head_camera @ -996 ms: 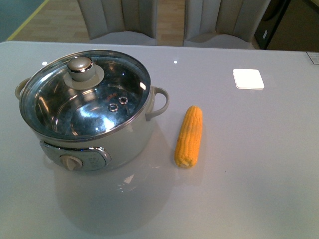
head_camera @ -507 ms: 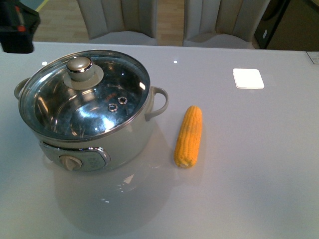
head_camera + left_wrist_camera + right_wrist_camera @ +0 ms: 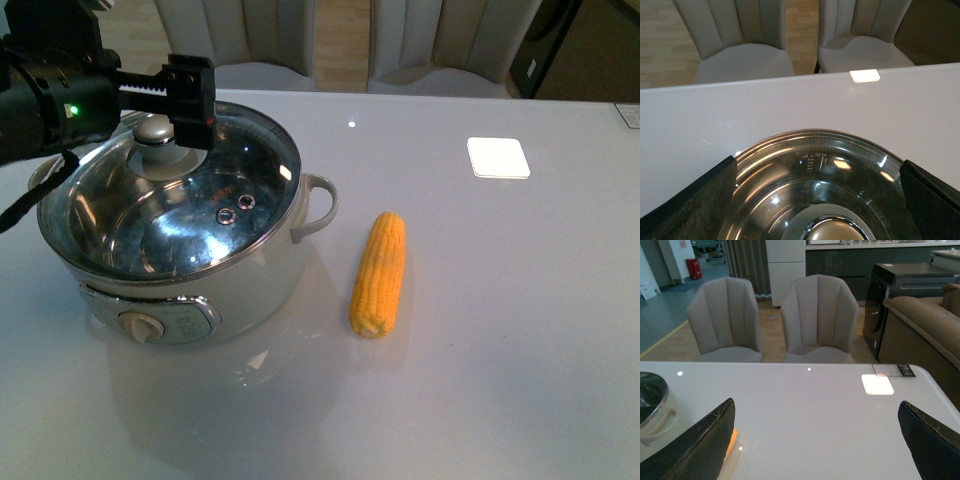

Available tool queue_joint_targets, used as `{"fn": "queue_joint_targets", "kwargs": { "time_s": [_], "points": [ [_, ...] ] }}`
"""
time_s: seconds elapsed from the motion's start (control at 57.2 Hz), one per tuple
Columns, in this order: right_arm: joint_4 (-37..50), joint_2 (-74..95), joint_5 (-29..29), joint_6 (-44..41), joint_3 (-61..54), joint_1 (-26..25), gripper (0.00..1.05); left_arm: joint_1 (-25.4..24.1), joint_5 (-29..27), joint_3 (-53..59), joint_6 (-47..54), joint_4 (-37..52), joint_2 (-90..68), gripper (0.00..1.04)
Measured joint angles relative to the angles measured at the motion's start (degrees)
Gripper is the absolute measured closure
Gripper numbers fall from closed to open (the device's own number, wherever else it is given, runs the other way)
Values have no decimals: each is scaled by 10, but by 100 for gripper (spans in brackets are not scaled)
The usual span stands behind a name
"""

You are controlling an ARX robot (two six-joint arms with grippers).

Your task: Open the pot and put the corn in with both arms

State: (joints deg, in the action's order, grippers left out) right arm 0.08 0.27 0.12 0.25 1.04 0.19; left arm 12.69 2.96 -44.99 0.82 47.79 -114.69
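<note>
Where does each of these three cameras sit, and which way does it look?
Front view: on the robot's body, looking down at the pot, its glass lid and the corn; the left arm shows over the lid.
Left wrist view: on the left wrist, looking across the lid toward two chairs, between the fingers of the open left gripper.
Right wrist view: on the right wrist, facing the chairs over the table; the right gripper is open.
All three show the white square pad.

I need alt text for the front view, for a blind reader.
The left gripper, open, hangs at the knob of the glass lid that closes a cream-white pot. To the pot's right, a corn cob lies on the grey table, untouched.
</note>
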Motion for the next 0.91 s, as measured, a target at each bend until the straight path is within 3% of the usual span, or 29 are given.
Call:
{"fn": "queue_joint_targets", "kwargs": {
  "time_s": [0.611, 0.908],
  "points": [
    [0, 0, 0, 0, 0, 0, 9, 10, -19, -3, -19, 37, -68, 8],
    [0, 0, 0, 0, 0, 0, 9, 9, -21, -9, -31, 36, -70, 52]
  ]
}}
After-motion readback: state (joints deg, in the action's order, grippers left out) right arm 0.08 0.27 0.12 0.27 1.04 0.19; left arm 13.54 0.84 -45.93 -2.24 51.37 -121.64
